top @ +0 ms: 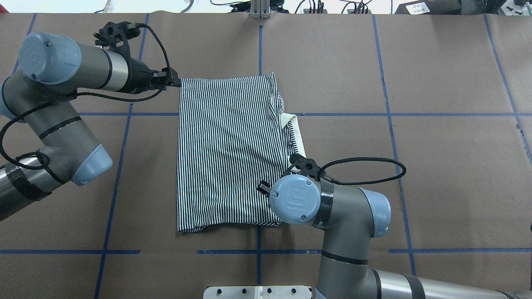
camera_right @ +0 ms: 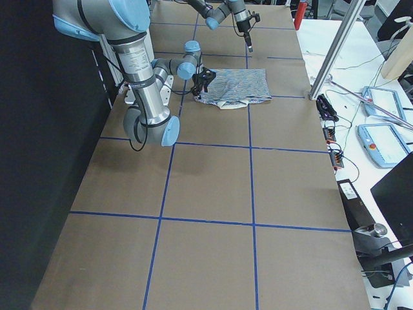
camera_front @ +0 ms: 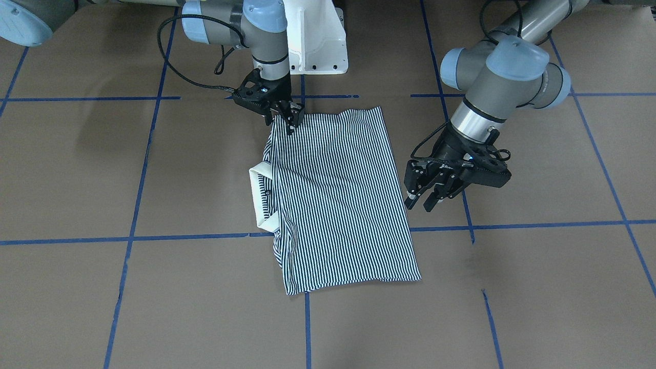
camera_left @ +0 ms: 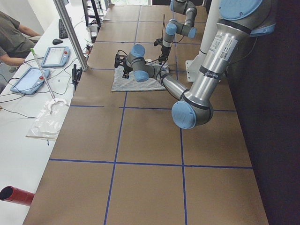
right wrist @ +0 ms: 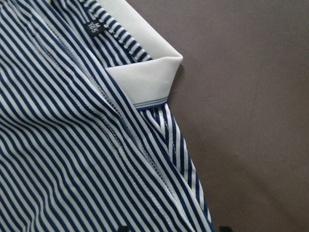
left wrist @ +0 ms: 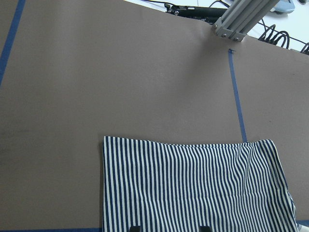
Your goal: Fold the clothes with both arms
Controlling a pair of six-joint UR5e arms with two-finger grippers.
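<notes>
Table (top: 449, 174) brown-papered, blue-taped | polo shirt (top: 224, 153) spread | left end effector (camera_front: 419, 205) released | right end effector (camera_front: 283, 122) released

Brown paper covers the whole table (camera_front: 77, 169), ruled into big squares by blue tape lines (top: 415, 114). Along the far edge runs a white bench (camera_left: 18, 108), tablets (camera_left: 55, 56) lying on it, an aluminium post (camera_left: 70, 30) rising beside, and a person (camera_left: 14, 35) seated there. Bright, even light throughout.
</notes>
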